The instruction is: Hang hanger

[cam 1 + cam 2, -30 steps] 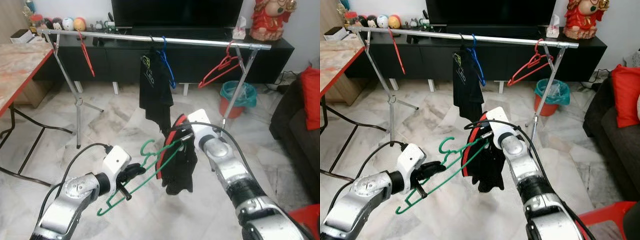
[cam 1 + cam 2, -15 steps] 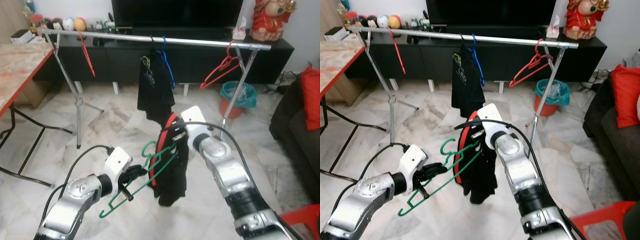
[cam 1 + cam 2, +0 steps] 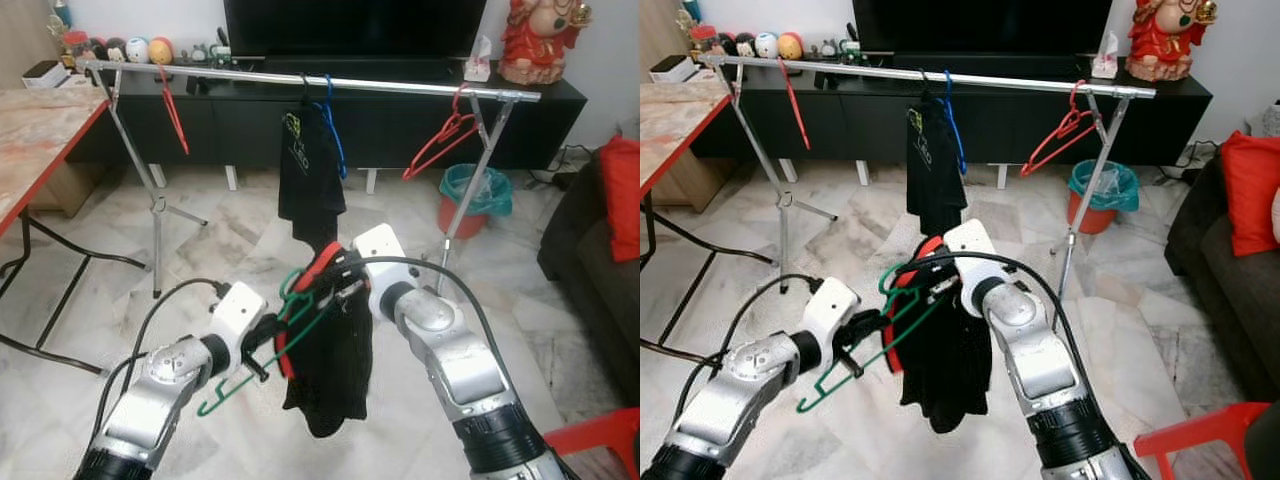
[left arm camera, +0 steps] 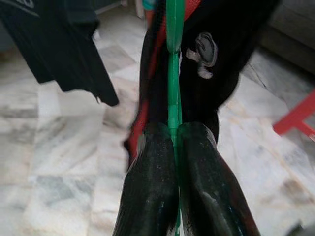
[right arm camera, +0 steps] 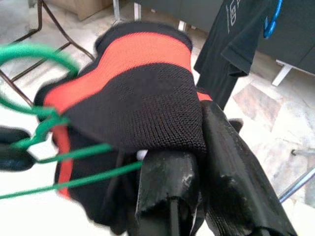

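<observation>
Both grippers have drawn closer since a second ago. Left gripper (image 3: 262, 340) clamps the green hanger (image 3: 290, 325); right gripper (image 3: 340, 283), at its 2 o'clock, pinches the black-and-red garment (image 3: 325, 370) draped over it, below the rail (image 3: 300, 78).

Even, bright indoor light; sharp head views, soft blurred wrist close-ups, faint floor sheen.

Right gripper (image 3: 338, 283) has swung in toward the left gripper (image 3: 262, 335), black-and-red garment (image 3: 325, 370) now draped lower and further left, covering more of the green hanger (image 3: 262, 345), hanger's hook (image 3: 292, 290) now against the red collar
</observation>
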Controlling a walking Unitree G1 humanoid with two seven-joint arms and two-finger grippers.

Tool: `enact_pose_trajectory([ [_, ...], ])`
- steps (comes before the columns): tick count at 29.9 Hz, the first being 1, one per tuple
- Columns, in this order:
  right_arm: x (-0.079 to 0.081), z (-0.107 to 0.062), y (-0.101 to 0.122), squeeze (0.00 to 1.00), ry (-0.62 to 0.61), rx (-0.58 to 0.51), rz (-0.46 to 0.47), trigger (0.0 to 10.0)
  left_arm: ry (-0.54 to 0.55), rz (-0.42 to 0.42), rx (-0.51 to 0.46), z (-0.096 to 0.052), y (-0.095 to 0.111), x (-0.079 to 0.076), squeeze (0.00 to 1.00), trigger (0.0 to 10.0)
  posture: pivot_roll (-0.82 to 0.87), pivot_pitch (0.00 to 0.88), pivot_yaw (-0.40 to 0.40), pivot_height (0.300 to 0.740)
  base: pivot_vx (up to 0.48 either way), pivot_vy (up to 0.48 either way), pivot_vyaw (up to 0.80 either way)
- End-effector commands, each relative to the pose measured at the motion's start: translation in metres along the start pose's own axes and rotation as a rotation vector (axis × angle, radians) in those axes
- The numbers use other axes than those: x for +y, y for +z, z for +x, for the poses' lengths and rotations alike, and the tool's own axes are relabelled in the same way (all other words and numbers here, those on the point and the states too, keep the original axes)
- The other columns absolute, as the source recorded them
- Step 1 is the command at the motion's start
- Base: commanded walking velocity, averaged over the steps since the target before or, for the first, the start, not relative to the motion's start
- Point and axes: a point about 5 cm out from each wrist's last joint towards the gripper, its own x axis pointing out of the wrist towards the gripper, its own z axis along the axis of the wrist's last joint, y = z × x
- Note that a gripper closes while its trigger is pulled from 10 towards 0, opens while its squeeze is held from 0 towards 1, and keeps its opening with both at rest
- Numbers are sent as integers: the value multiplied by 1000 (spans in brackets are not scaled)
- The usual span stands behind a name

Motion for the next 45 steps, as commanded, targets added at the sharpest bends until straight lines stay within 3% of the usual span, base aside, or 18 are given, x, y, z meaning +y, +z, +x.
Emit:
enact_pose_trajectory([
  [1, 7, -5, 9, 0, 30, -27, -8, 10000, 56, 15, -30, 0, 7, 10, 0, 10000, -46, 0, -16, 740, 0, 0, 0],
  [7, 21, -9, 18, 0, 121, -74, -9, 10000, -138, -12, -41, -1, 8, -10, 0, 10000, -46, 0, -16, 740, 0, 0, 0],
  [11, 27, -9, 25, 0, 159, -87, -19, 10000, -190, -23, -46, -3, 9, -13, 0, 10000, -45, 0, -16, 740, 0, 0, 0],
  [21, 40, -12, 22, 0, 258, -61, -50, 10000, -203, -47, -106, -1, 20, -11, 0, 10000, -47, 0, -17, 740, 0, 0, 0],
  [28, 44, -18, 24, 0, 290, -58, -45, 10000, -103, -38, -168, 6, 33, -3, 0, 10000, -50, 0, -17, 740, 0, 0, 0],
  [30, 43, -20, 22, 0, 272, -59, -34, 10000, -114, -85, -196, 6, 37, -5, 0, 10000, -48, 0, -20, 740, 0, 0, 0],
  [33, 28, -19, 19, 0, 202, -59, -10, 10000, -200, -83, -190, 0, 37, -11, 0, 10000, -49, 0, -18, 740, 0, 0, 0],
  [35, 9, -15, 12, 0, 96, -18, -58, 10000, -279, -101, -163, -5, 34, -17, 0, 10000, -49, 0, -17, 740, 0, 0, 0],
  [39, -2, -12, 11, 0, 26, -4, -119, 10000, -350, -83, -118, -11, 28, -21, 0, 10000, -48, 0, -18, 740, 0, 0, 0],
  [42, -2, -12, 12, 0, 37, -4, -112, 10000, -357, -88, -117, -13, 28, -22, 0, 10000, -50, 0, -18, 740, 0, 0, 0],
  [45, 9, -14, 13, 0, 120, 0, -119, 10000, -318, -102, -143, -9, 32, -19, 0, 10000, -48, 0, -20, 740, 0, 0, 0],
])
